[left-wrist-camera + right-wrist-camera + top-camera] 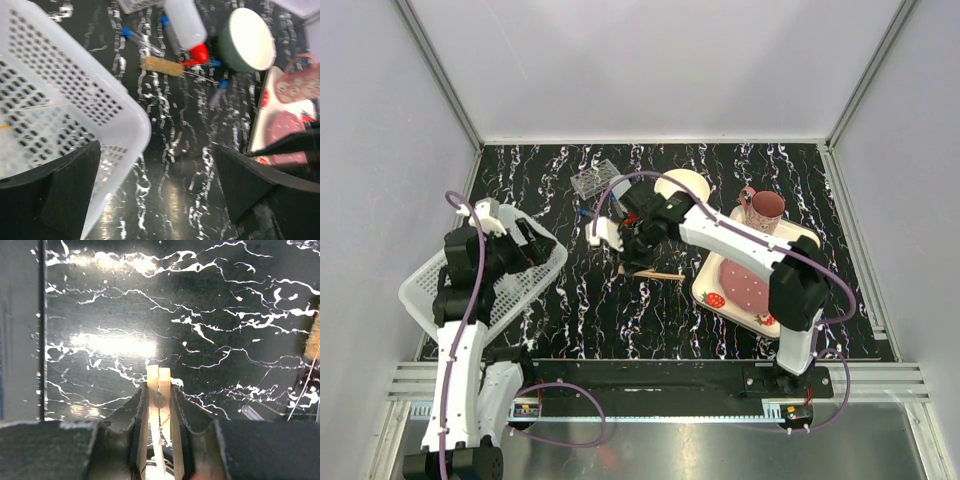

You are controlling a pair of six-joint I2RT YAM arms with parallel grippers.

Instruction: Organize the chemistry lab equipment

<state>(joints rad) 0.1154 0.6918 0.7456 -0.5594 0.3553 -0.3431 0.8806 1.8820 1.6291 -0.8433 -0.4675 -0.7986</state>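
Clamping right hand (159, 401) on short wooden spring clip (159, 387): two pale slats pinched between both fingers, tip poking out forward. Sits over bare patch of black white-veined counter (150, 300); cannot tell from the wrist view whether clip touches the surface. In top view, right hand (623, 240) mid-counter, arm stretched in from the right.

Left hand (160, 195) released, fingers spread wide, nothing between them. Hovers over the corner of white perforated plastic basket (75, 90) at counter's left edge. Thin pale item inside basket, too blurred to name.

Other lab gear clustered mid-counter:
- white squeeze bottle with red cap (185, 22) lying on its side, cap toward round white-lined bowl (250, 40)
- thin blue-capped clear tubes (142, 42) flat on counter, just beside bottle
- tan-bristled wire brush (162, 66) lying just beside the red cap
- small clear plastic tube rack (595, 181) on the far side of the bottle, away from the bowl

Pink mug (761, 208) at far corner of strawberry-printed plate (745, 285), right side, well apart from basket.
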